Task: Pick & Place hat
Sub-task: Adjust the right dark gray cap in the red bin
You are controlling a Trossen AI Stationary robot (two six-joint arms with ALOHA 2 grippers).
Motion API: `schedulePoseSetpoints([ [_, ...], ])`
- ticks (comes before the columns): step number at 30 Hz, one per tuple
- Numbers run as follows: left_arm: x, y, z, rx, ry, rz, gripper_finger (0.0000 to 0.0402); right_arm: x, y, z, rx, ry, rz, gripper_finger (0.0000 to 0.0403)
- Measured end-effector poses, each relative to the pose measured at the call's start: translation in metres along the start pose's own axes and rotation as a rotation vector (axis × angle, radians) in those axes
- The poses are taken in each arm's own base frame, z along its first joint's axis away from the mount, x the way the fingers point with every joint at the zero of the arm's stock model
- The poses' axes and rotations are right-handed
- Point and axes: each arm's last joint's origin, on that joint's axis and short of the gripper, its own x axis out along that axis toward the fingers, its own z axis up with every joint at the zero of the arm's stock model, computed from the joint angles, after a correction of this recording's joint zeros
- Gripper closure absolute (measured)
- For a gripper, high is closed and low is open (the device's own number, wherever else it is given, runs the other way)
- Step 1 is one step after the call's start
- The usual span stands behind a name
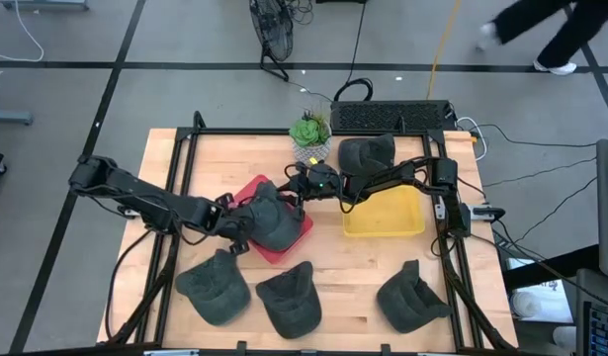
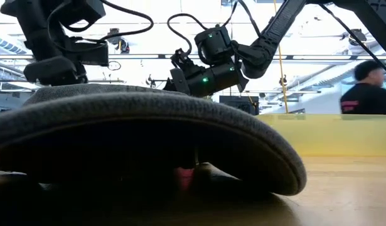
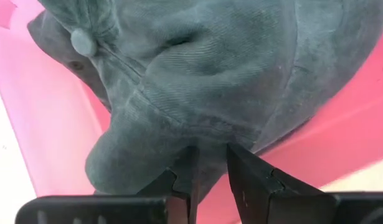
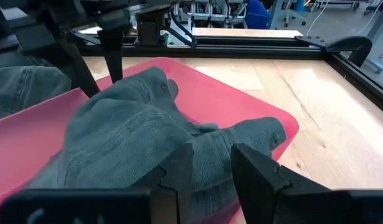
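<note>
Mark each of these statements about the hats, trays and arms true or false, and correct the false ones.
1. A grey hat lies on the red tray. True.
2. The yellow tray holds two hats. False: no hat shows in it.
3. Both the left gripper and the right gripper have fabric of that hat between their fingers. True.
4. Three more hats lie along the table's near edge. True.
5. The potted plant stands in the red tray. False: it stands on the table beyond it.

floor (image 1: 185, 40): grey, dark seams | ceiling (image 2: 331, 44): bright, perhaps strip lights
</note>
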Motion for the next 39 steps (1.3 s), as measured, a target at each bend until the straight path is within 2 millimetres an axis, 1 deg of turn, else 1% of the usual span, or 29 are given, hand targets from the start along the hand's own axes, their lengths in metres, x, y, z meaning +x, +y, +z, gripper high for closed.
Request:
schedulePoseSetpoints([
  [5, 0.002, 0.000, -0.001, 0.002, 0.009, -0.001, 0.0314, 0.000, 0.000, -0.002, -0.011, 0.018, 0.001, 0.0303],
  [8, 0.002, -0.002, -0.001, 0.000, 0.024, -0.035, 0.0314, 0.000, 0.000, -0.002, -0.019, 0.015, 0.001, 0.0303],
  [13, 0.000, -0.003, -0.002, 0.017, 0.042, -0.094, 0.0314, -0.001, 0.000, 0.000, -0.085, 0.010, 0.000, 0.0303],
  [18, -0.015, -0.008, 0.002, 0.066, -0.004, -0.153, 0.0314, -0.004, 0.001, 0.011, -0.087, -0.051, -0.002, 0.0303],
  [25, -0.038, -0.012, 0.010, 0.098, -0.147, -0.120, 0.0314, -0.003, 0.007, 0.012, -0.090, -0.055, 0.010, 0.0303],
  [30, -0.050, -0.012, 0.014, 0.109, -0.226, -0.095, 0.0314, 0.003, 0.006, 0.001, -0.059, -0.043, 0.009, 0.0303],
  [35, -0.050, -0.011, 0.017, 0.148, -0.278, -0.026, 0.0314, 0.009, 0.006, -0.010, -0.051, -0.050, 0.009, 0.0303],
  [39, -0.050, -0.009, 0.020, 0.132, -0.302, -0.014, 0.0314, 0.009, 0.006, -0.011, -0.053, -0.053, 0.008, 0.0303],
])
